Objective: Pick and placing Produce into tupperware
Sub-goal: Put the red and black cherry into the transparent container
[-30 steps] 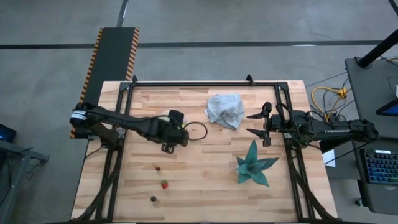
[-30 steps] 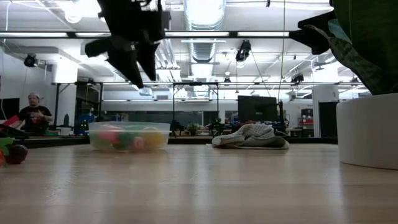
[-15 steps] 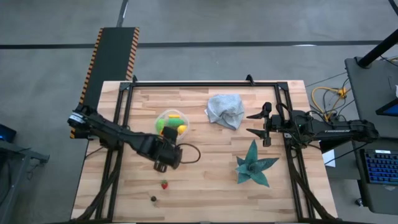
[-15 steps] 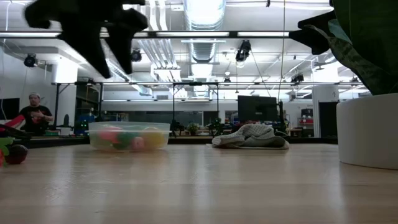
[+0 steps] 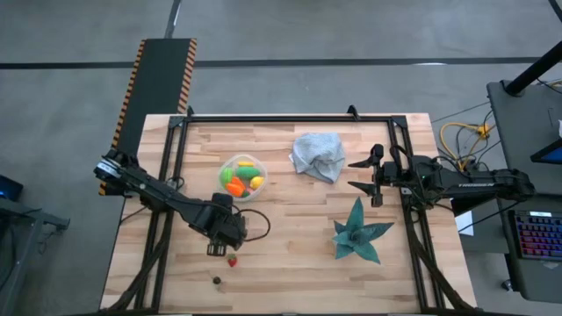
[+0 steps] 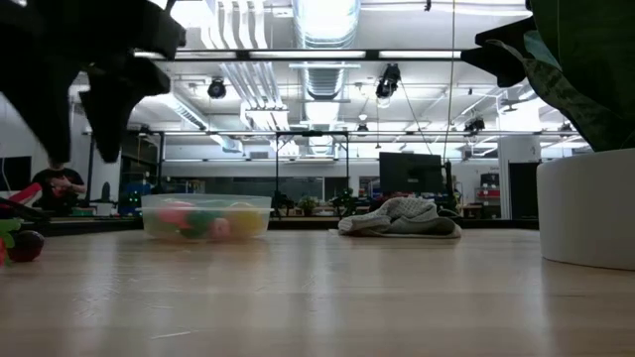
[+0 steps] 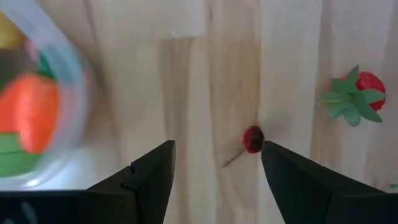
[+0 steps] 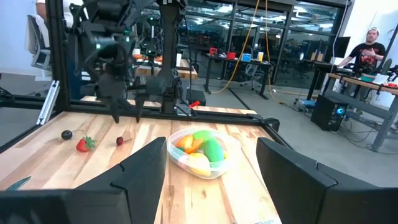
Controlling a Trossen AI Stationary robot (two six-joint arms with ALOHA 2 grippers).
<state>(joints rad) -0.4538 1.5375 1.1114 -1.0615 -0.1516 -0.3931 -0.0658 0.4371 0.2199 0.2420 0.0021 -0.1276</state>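
While the right arm waits at the bench's (image 5: 290, 263) three o'clock edge, the left arm reaches in from nine o'clock toward the loose produce near the six o'clock side.

Largest first: the wooden bench fills the overhead view. A teal spiky leafy piece (image 5: 358, 233) lies toward four o'clock, and a crumpled grey cloth (image 5: 318, 155) lies near one o'clock. The clear tupperware (image 5: 241, 176) sits a little toward eleven o'clock of centre, already holding green, yellow and orange toy produce.

The left claw (image 5: 221, 249) hangs above the bench at about seven o'clock, well apart from the tupperware. Its jaws stand part open and hold nothing. The right claw (image 5: 366, 175) is also parted and empty.

Three small pieces remain on the bench. A toy strawberry (image 5: 232, 260) with green leaves lies just beside the left claw. A small red cherry (image 7: 252, 139) with a thin stem shows between the open fingers in the left wrist view; overhead the claw hides it. A dark round piece (image 5: 216, 281) lies nearest the six o'clock edge.

The step in hand appears to be picking up the cherry. To do it well, the claw should descend straight down with the cherry centred between the fingers, close on the round body rather than the stem, and avoid nudging the strawberry beside it.
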